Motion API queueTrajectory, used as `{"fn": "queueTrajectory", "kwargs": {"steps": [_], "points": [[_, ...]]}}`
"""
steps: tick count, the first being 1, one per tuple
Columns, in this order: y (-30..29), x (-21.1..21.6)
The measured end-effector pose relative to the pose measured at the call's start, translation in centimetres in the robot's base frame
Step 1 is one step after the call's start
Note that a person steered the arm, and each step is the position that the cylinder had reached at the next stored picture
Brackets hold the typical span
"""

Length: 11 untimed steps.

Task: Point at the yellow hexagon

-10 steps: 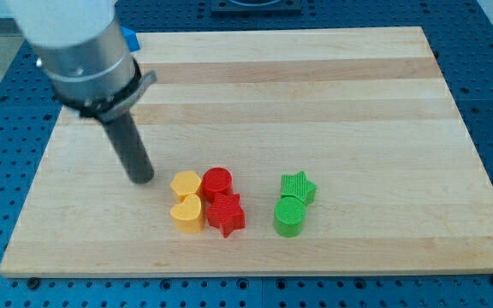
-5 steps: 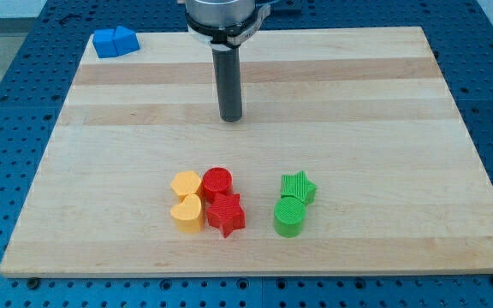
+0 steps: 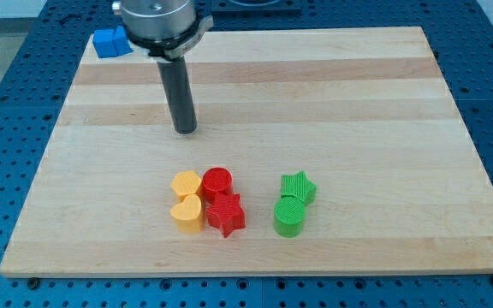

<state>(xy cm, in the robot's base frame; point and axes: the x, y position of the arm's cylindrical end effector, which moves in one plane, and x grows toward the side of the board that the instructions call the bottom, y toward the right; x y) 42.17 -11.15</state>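
The yellow hexagon (image 3: 186, 184) sits on the wooden board (image 3: 358, 103), left of centre toward the view's bottom. It touches a yellow heart (image 3: 187, 213) below it and a red cylinder (image 3: 217, 182) on its right. My tip (image 3: 185, 131) rests on the board above the yellow hexagon, apart from it by roughly a block's width. The dark rod rises from the tip toward the view's top.
A red star (image 3: 226, 214) lies below the red cylinder. A green star (image 3: 298, 186) and a green cylinder (image 3: 289, 216) sit to the right of the cluster. Blue blocks (image 3: 109, 41) lie at the board's top left corner, partly hidden by the arm.
My tip went from left of the yellow hexagon up to the board's upper middle, then came back left and down to a spot above the hexagon. The blocks have not moved.
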Motion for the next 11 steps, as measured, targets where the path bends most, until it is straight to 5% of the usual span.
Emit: {"fn": "queueTrajectory", "kwargs": {"steps": [3, 7, 11], "points": [[-8.7, 4.3], [-8.3, 7.4], [-0.5, 8.1]]}}
